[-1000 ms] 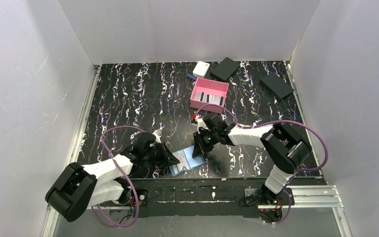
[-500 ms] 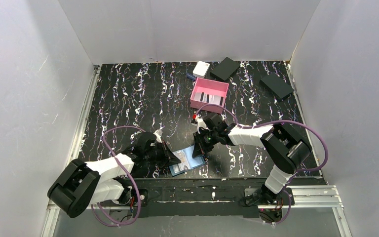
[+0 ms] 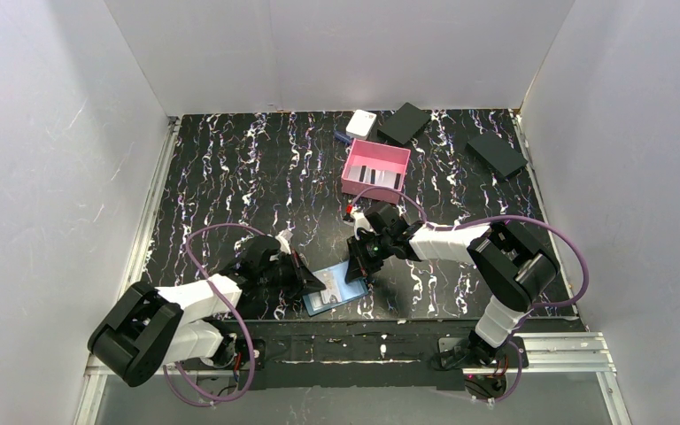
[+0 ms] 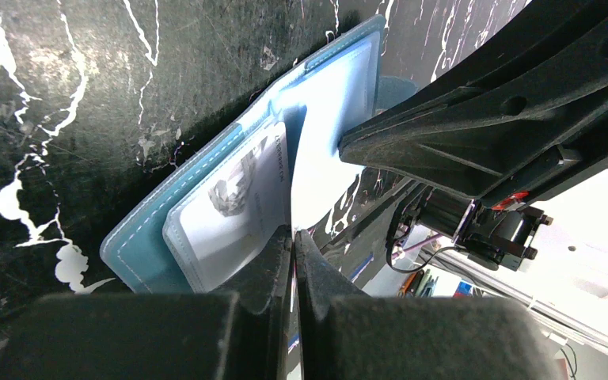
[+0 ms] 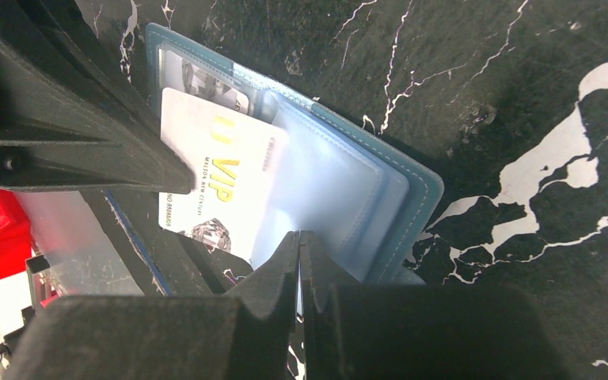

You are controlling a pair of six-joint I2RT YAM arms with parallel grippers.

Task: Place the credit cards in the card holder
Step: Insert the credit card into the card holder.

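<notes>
The blue card holder (image 3: pixel 328 302) lies open on the table near the front edge. My left gripper (image 3: pixel 315 285) is shut on a white credit card marked VIP (image 5: pixel 215 180). The card lies over the holder's slotted inside (image 5: pixel 328 186), and the left wrist view shows it edge-on between the jaws (image 4: pixel 294 231). My right gripper (image 3: pixel 357 278) is shut on a clear inner sleeve of the holder (image 5: pixel 298 235). Another card with a grey emblem (image 4: pixel 233 198) sits in a sleeve. More cards (image 3: pixel 379 174) lie in the pink tray.
The pink tray (image 3: pixel 351 166) stands behind the right arm. A small white box (image 3: pixel 360 122) and two flat black boxes (image 3: pixel 404 123) (image 3: pixel 497 154) lie at the back. Both grippers crowd the holder from either side.
My left gripper has edged slightly right toward the card holder with the card in it. The right gripper and the holder have not visibly moved.
</notes>
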